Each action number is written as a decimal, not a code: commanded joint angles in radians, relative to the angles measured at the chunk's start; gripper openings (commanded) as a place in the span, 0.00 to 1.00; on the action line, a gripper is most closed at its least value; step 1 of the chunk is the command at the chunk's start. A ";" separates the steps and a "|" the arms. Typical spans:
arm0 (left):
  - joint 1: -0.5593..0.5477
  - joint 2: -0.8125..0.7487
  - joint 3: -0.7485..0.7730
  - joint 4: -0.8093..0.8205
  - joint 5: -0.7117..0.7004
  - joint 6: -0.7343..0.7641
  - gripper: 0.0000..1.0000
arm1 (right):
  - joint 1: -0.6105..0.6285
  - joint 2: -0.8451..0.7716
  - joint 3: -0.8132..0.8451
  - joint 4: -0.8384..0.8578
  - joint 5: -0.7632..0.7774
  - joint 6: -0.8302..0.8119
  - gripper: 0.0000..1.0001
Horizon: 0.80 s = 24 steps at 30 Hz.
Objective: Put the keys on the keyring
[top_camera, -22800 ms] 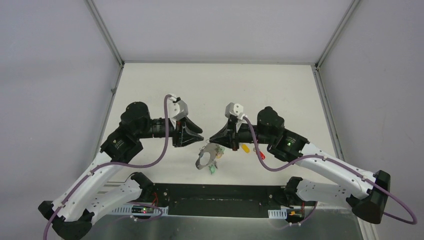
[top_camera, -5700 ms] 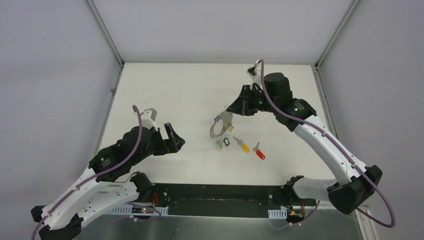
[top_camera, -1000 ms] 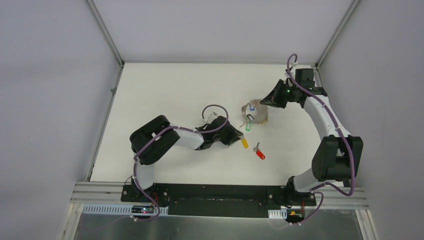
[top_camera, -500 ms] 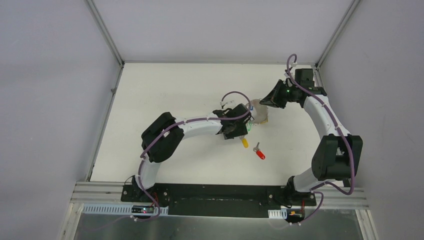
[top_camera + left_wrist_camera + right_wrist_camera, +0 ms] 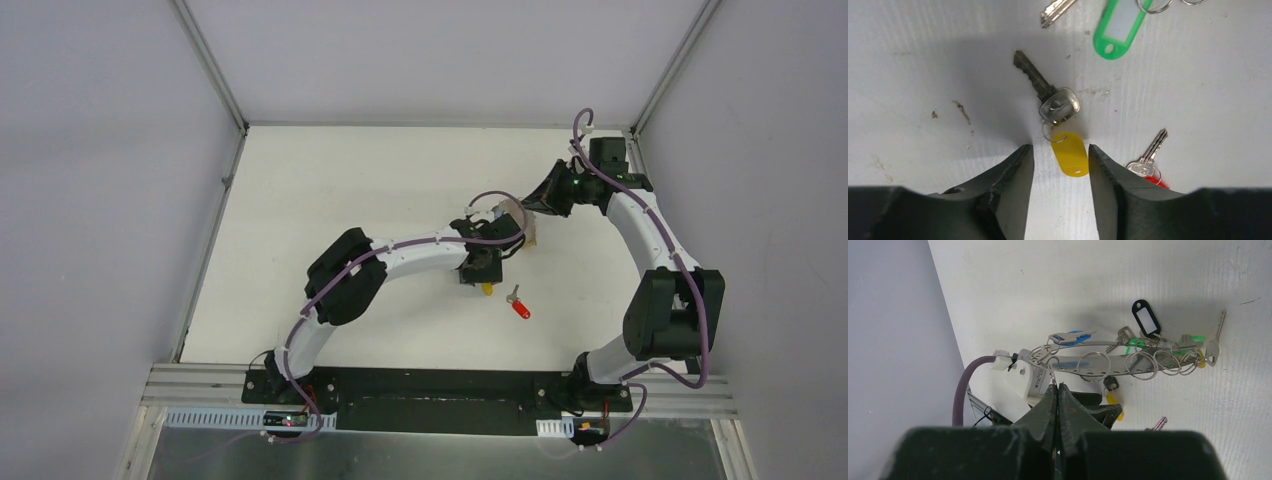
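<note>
Most of the large grey metal hoop keyring (image 5: 526,234) is hidden from above by the left hand (image 5: 484,280) and its purple cable (image 5: 497,194). A red-tagged silver key (image 5: 519,306) lies on the white table (image 5: 330,200) at that hand's four o'clock.

Left wrist: released fingers (image 5: 1013,180) flank the tag of the yellow-tagged silver key (image 5: 1058,102), blade toward eleven o'clock.

Right wrist: the right hand (image 5: 1058,386) is clenched on the keyring's near edge, the contact hard to make out.

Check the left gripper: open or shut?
Open: the left gripper has its fingers apart, the yellow tag lying between their tips.
</note>
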 commanded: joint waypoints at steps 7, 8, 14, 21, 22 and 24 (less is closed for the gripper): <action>-0.013 0.086 0.113 -0.185 0.010 -0.005 0.31 | -0.005 0.002 0.029 0.013 0.004 0.003 0.00; -0.012 0.071 0.098 -0.186 0.005 -0.002 0.31 | -0.005 0.001 0.030 0.014 0.002 0.003 0.00; -0.014 -0.090 -0.104 -0.191 -0.007 0.006 0.27 | -0.004 0.000 0.031 0.013 -0.004 0.006 0.00; -0.028 -0.344 -0.376 -0.188 0.006 -0.036 0.23 | -0.005 0.005 0.033 0.018 -0.014 0.012 0.00; -0.030 -0.378 -0.397 -0.184 0.002 -0.035 0.23 | -0.005 0.005 0.032 0.017 -0.014 0.013 0.00; -0.028 -0.432 -0.423 -0.159 -0.008 -0.026 0.29 | -0.005 0.002 0.033 0.017 -0.013 0.011 0.00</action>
